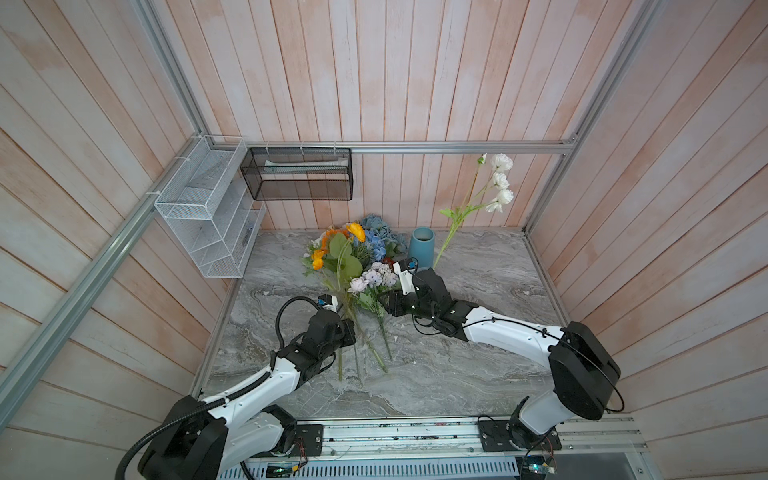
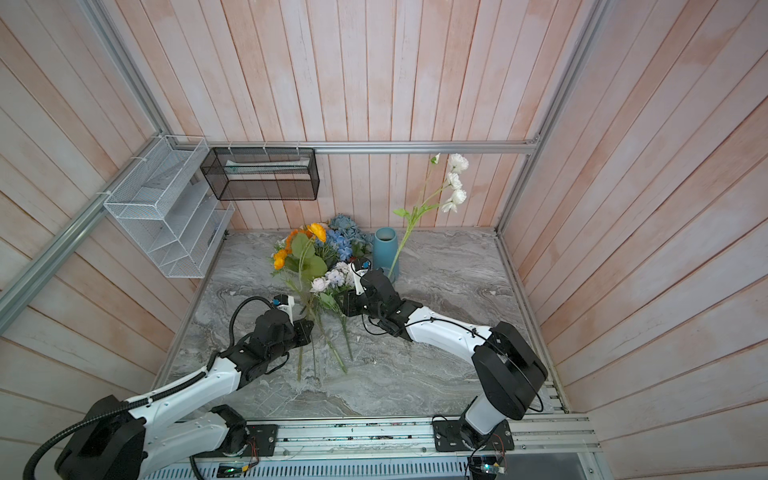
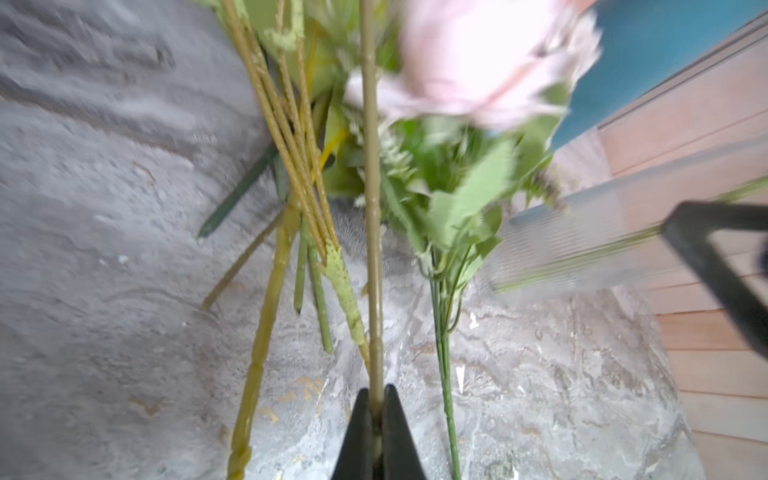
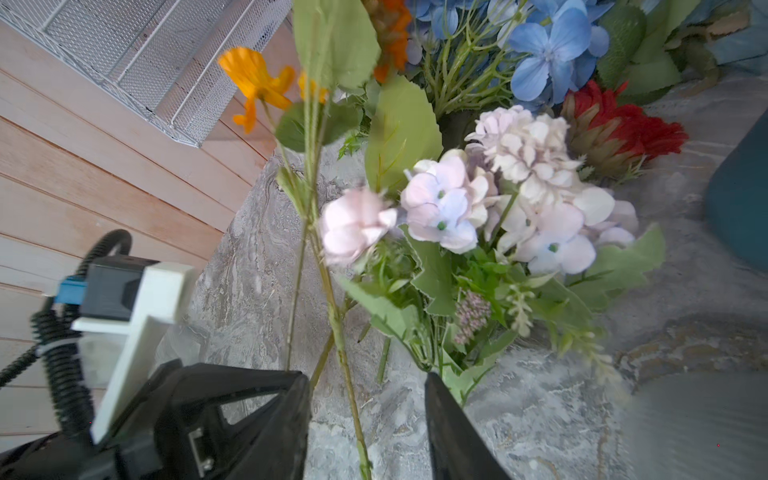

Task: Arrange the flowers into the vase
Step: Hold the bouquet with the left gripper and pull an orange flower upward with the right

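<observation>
Left gripper (image 3: 376, 392) clamped on green stem (image 3: 372, 208), right gripper (image 4: 368, 376) parted, blue vase (image 1: 422, 247)

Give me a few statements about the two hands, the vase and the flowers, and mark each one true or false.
1. The left hand is shut on a green stem. True.
2. The right hand grips the vase. False: its jaws stand open, apart from the vase.
3. The vase lies on its side. False: it stands upright.
4. A red bloom lies among the flowers on the table. True.
</observation>
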